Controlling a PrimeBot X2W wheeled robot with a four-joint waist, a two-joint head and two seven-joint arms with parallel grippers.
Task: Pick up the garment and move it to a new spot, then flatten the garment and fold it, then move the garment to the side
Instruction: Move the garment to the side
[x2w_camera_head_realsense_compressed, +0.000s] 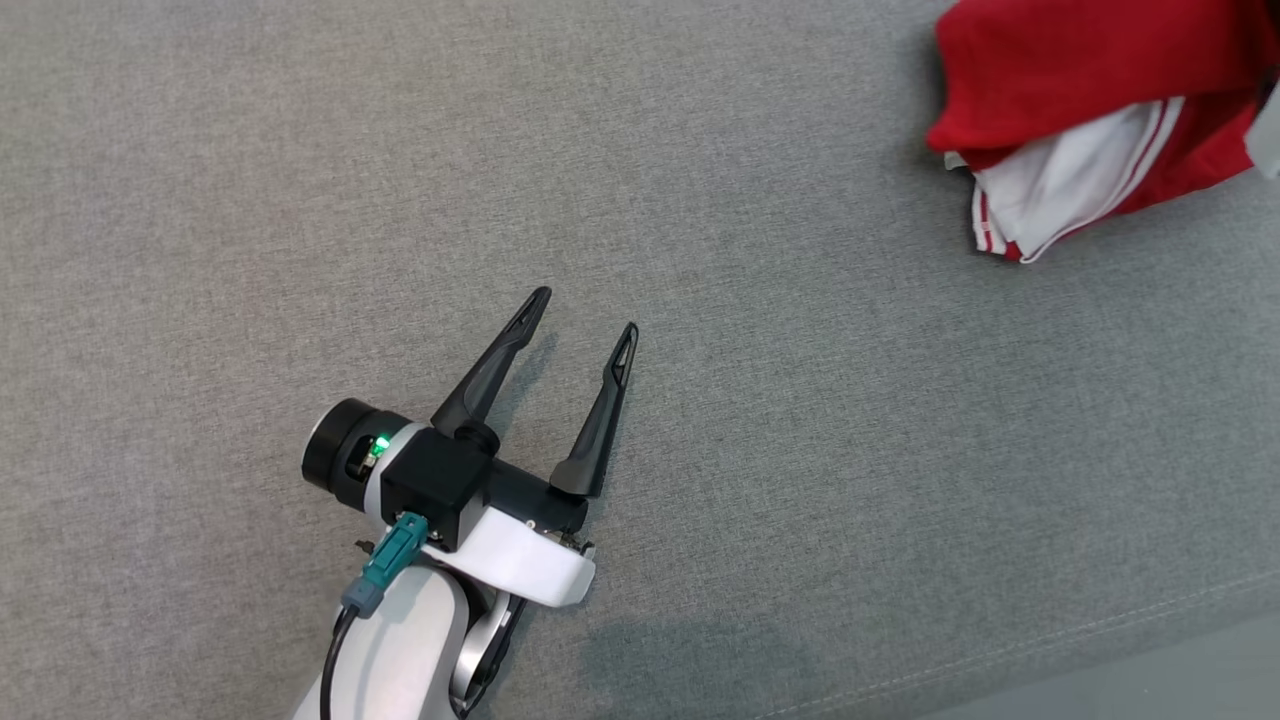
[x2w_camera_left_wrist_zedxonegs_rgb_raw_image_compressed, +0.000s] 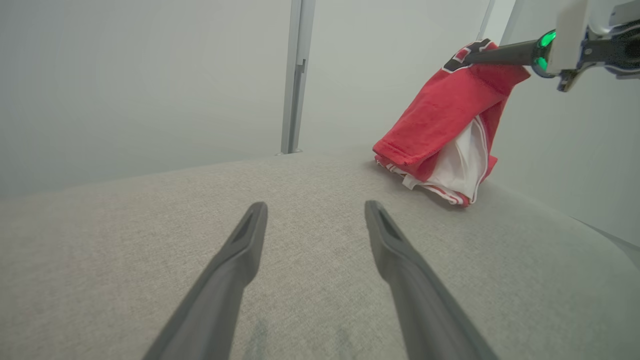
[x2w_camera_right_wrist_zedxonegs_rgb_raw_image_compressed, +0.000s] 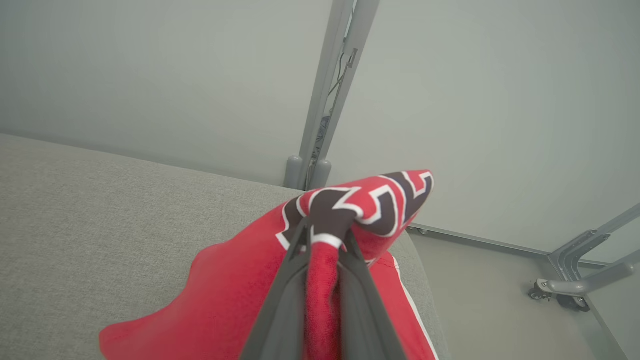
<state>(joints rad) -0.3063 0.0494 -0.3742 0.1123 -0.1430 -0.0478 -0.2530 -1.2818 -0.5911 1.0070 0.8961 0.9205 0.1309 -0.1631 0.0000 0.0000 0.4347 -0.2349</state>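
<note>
The garment (x2w_camera_head_realsense_compressed: 1080, 110) is red with white lining, white stripes and a black-and-white print. It hangs bunched at the top right of the head view, its lower edge touching the grey fabric surface (x2w_camera_head_realsense_compressed: 700, 200). My right gripper (x2w_camera_right_wrist_zedxonegs_rgb_raw_image_compressed: 322, 235) is shut on a fold of the garment (x2w_camera_right_wrist_zedxonegs_rgb_raw_image_compressed: 240, 305) near the printed part. The left wrist view shows that gripper (x2w_camera_left_wrist_zedxonegs_rgb_raw_image_compressed: 467, 56) holding the garment (x2w_camera_left_wrist_zedxonegs_rgb_raw_image_compressed: 440, 125) up from above. Far from the cloth, my left gripper (x2w_camera_head_realsense_compressed: 585, 320) stands open low over the bare surface, nothing between its fingers (x2w_camera_left_wrist_zedxonegs_rgb_raw_image_compressed: 245, 240).
The grey upholstered surface (x2w_camera_left_wrist_zedxonegs_rgb_raw_image_compressed: 125, 240) ends at a seam and edge (x2w_camera_head_realsense_compressed: 1100, 620) at the lower right. Pale wall panels with a metal post (x2w_camera_right_wrist_zedxonegs_rgb_raw_image_compressed: 330, 90) stand behind it. A wheeled metal frame (x2w_camera_right_wrist_zedxonegs_rgb_raw_image_compressed: 575, 280) stands on the floor beyond the surface's far end.
</note>
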